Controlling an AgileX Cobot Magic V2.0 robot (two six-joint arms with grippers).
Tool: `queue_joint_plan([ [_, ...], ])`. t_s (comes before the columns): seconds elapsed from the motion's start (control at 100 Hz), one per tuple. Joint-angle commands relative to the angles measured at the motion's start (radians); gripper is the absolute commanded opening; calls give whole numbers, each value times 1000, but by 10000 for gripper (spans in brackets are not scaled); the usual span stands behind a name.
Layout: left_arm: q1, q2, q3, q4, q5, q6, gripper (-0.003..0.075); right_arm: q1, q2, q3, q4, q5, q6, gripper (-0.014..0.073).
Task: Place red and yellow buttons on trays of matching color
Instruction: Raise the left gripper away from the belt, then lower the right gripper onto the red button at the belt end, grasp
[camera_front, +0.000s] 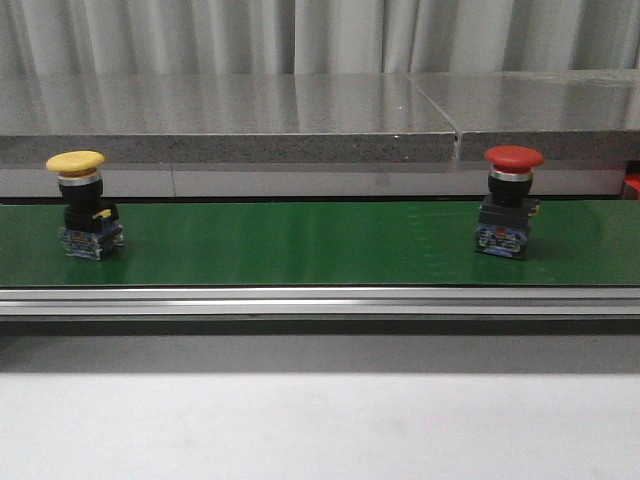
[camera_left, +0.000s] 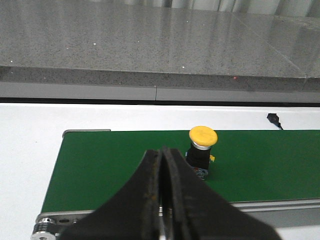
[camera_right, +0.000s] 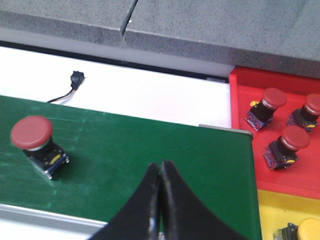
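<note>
A yellow button (camera_front: 80, 200) stands upright on the green belt (camera_front: 300, 245) at the left, and a red button (camera_front: 510, 200) stands on it at the right. In the left wrist view the yellow button (camera_left: 201, 150) sits just beyond and beside my left gripper (camera_left: 162, 152), which is shut and holds nothing. My right gripper (camera_right: 160, 167) is shut and empty above the belt, well apart from the red button (camera_right: 36, 145). A red tray (camera_right: 272, 135) holds three red buttons (camera_right: 282, 147). A yellow tray (camera_right: 285, 215) holds one yellow button (camera_right: 305, 231). Neither gripper appears in the front view.
A grey stone ledge (camera_front: 300, 120) runs behind the belt. The belt's metal rail (camera_front: 320, 300) lies along its near edge, with white table (camera_front: 320, 425) in front. A black connector with wires (camera_right: 72, 82) lies on the white surface behind the belt.
</note>
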Motion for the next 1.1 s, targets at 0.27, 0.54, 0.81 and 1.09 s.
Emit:
queue_joint_plan([
  [0.27, -9, 8, -27, -17, -68, -1, -19, 2, -4, -28, 4, 32, -5, 610],
  [0.54, -9, 8, -27, -17, -68, -1, -19, 40, 121, -48, 4, 85, -23, 595],
  [0.81, -9, 8, -27, -17, -68, -1, -19, 112, 339, -121, 8, 82, -30, 595],
  [1.09, -9, 8, -27, -17, -68, -1, -19, 130, 528, -228, 16, 38, -31, 595],
])
